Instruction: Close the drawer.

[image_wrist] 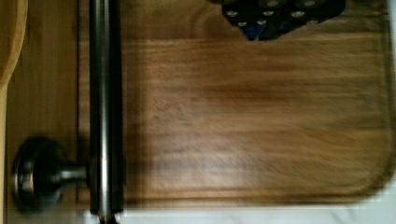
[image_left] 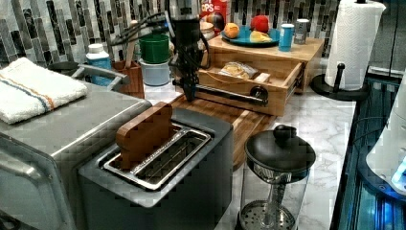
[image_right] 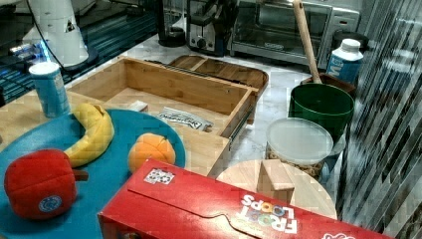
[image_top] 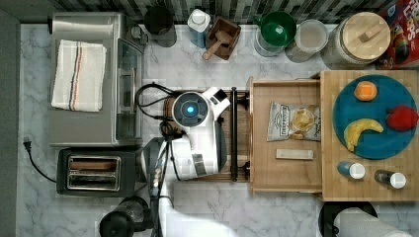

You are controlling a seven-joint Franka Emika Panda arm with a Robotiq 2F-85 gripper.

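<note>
I judge the shallow light-wood drawer [image_top: 285, 168] rigid and lightly loaded; I would push its long black bar handle [image_top: 233, 133]. The gripper [image_left: 190, 93] jaws are closed.

- We see even, bright light in the top view; the marble counter [image_top: 207, 212] glares white near the arm's base.
- The wrist view is soft and blurred; the handle [image_wrist: 106, 107] casts a faint shadow.
- The left view looks dimmer, with blocky compression.
</note>
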